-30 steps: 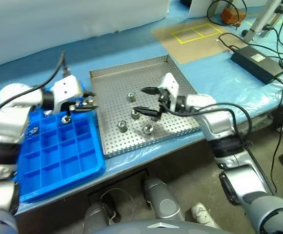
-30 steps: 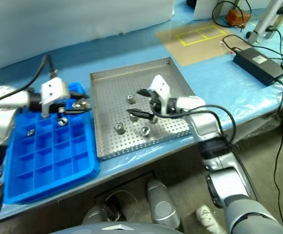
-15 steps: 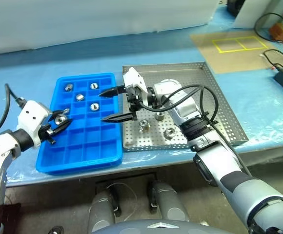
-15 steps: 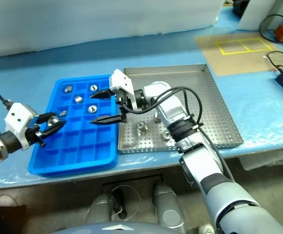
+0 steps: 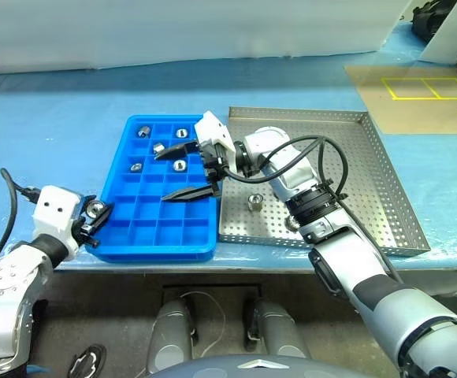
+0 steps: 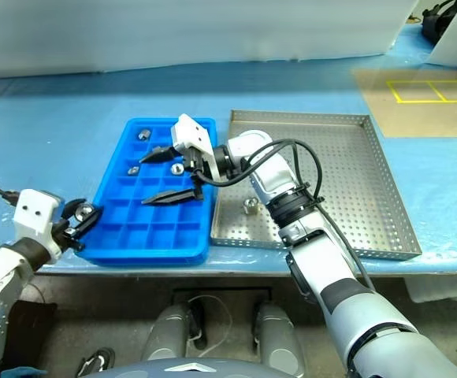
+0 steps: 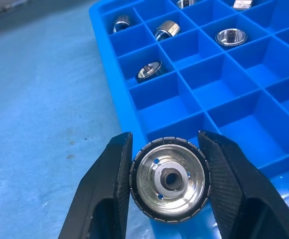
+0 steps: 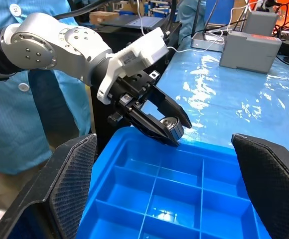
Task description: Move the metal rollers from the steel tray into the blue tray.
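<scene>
The left gripper (image 7: 167,181) clamps an unmarked metal roller (image 7: 170,180) beside the blue tray (image 5: 146,236), while the right gripper (image 5: 187,169) hovers spread and empty above it.

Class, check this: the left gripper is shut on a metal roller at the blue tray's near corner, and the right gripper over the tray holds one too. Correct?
Not quite. The right gripper is open and empty over the blue tray, as the left eye view shows. The left gripper does grip a metal roller.

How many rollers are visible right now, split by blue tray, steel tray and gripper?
In the blue tray: 6 rollers
In the steel tray: 2 (the right arm hides part of the floor)
In the left gripper: 1
Total: 9
</scene>
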